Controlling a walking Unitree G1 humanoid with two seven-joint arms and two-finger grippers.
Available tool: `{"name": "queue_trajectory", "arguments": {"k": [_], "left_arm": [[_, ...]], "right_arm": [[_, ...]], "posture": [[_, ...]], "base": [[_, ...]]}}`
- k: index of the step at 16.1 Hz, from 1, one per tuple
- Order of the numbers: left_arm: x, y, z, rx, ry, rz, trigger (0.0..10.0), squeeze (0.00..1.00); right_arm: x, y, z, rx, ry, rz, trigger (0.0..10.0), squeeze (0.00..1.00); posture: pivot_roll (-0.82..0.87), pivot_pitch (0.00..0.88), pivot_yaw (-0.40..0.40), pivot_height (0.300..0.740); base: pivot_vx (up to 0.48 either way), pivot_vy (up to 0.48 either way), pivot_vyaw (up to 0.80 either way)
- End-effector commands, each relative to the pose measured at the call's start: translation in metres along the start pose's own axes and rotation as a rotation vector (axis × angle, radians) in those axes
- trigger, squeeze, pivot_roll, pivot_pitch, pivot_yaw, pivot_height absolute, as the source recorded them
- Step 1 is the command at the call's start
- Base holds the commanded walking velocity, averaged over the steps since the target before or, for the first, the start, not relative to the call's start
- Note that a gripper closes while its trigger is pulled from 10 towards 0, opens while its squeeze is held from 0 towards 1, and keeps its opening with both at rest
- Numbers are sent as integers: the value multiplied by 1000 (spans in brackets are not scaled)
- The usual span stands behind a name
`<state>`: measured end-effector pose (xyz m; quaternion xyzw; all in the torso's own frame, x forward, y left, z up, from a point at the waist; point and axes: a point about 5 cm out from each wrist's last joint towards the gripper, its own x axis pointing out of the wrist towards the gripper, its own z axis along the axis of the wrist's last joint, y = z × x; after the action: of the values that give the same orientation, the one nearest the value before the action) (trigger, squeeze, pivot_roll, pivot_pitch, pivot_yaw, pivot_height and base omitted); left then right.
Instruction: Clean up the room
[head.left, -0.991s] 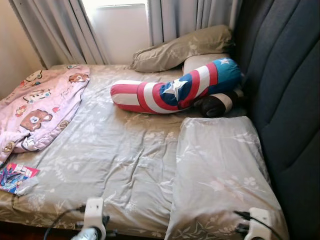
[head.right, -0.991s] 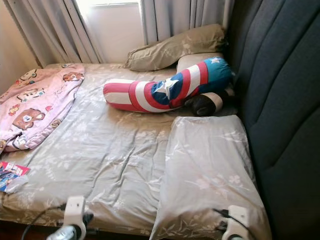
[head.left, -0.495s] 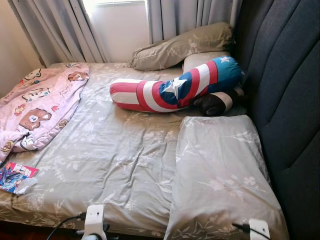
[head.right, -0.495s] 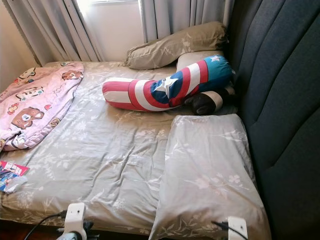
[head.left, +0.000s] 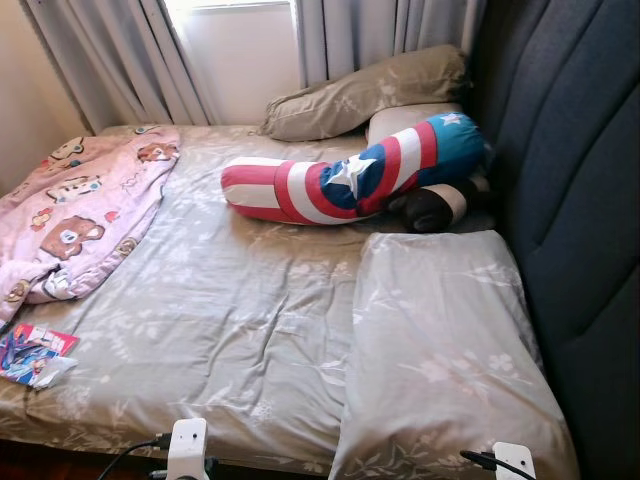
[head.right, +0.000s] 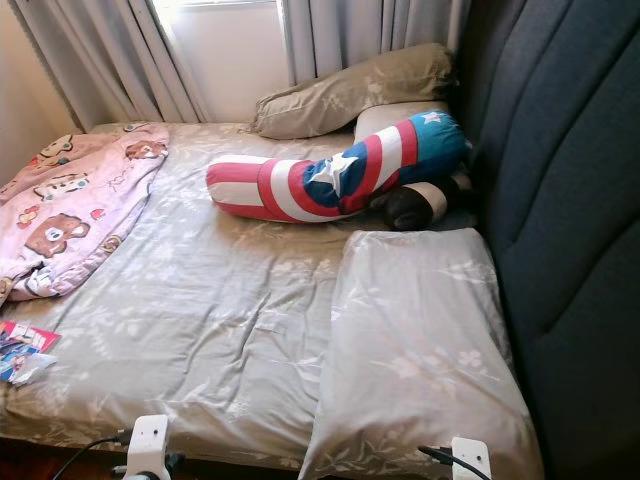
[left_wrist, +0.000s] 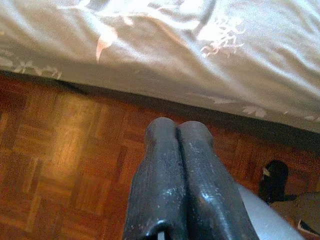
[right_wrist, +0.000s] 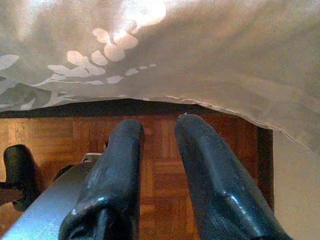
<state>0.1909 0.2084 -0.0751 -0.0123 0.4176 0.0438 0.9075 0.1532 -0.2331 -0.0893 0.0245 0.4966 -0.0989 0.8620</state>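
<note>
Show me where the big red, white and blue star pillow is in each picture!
Left eye view: the star pillow lies across the upper middle of the bed, its blue end by the headboard.
Right eye view: the same spot, upper middle.
Left wrist view: not in it.
Right wrist view: not in it.
Shared landmark: the grey flowered pillow just in front of it.

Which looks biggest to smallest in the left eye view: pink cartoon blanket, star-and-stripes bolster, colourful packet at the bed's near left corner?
1. pink cartoon blanket, partly cut off by the frame edge
2. star-and-stripes bolster
3. colourful packet, clearly smallest despite being nearest the camera
</note>
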Motion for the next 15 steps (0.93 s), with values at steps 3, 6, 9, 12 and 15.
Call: {"name": "queue_trajectory", "arguments": {"k": [3, 6, 9, 12, 15], "left_arm": [[-5, 12, -17, 5, 66, 25, 10000, 0], [-7, 21, -19, 14, 77, 37, 10000, 0], [-7, 24, -18, 29, 80, 35, 10000, 0], [-7, 22, -19, 45, 91, 29, 10000, 0], [-5, 14, -18, 53, 93, 20, 10000, 0]], "right_arm": [[-1, -4, -8, 3, 35, 3, 10000, 0], [-2, -3, -11, -24, 47, 21, 10000, 0], [-1, 8, -13, 20, 47, 33, 10000, 0], [0, 17, -13, 7, 54, 45, 10000, 0], [0, 21, -14, 19, 54, 50, 10000, 0]], "posture": [[-43, 0, 50, 740], [-41, 0, 58, 740], [-48, 0, 74, 740], [-51, 0, 83, 740], [-52, 0, 90, 740]], "base": [[0, 340, 0], [0, 320, 533], [0, 322, 267], [0, 394, 0], [0, 401, 0]]}}
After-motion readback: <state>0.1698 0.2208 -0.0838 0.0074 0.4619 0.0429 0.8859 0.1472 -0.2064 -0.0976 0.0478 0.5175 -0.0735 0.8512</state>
